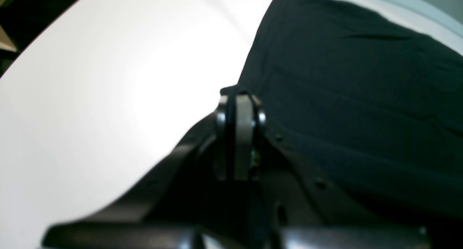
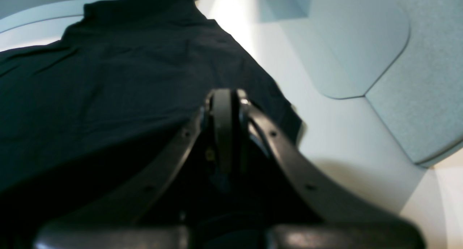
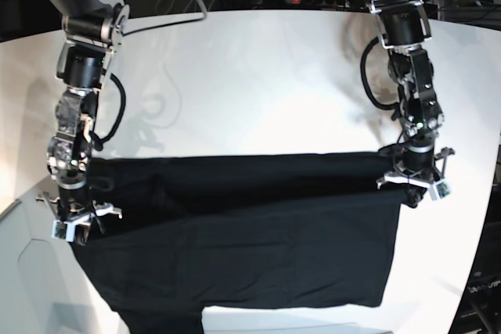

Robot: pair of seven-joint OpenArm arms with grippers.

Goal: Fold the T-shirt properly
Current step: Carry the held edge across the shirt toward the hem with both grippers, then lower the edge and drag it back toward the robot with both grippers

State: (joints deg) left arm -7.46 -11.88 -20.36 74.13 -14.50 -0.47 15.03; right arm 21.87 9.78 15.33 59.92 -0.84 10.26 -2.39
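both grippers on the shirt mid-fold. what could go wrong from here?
1. The left gripper pinches only a thin bit of the T-shirt at its edge; it might slip out if pulled.
2. The right gripper is also shut at the cloth's border; uneven motion between the arms could skew the fold.
3. The shirt's near part hangs past the table edge; dragging could pull more off.

Item: plain black T-shirt (image 3: pixel 243 240)
Pose: spread wide and mostly flat, with its upper band folded over the body
Surface: shallow creases
Location: near side of the white table
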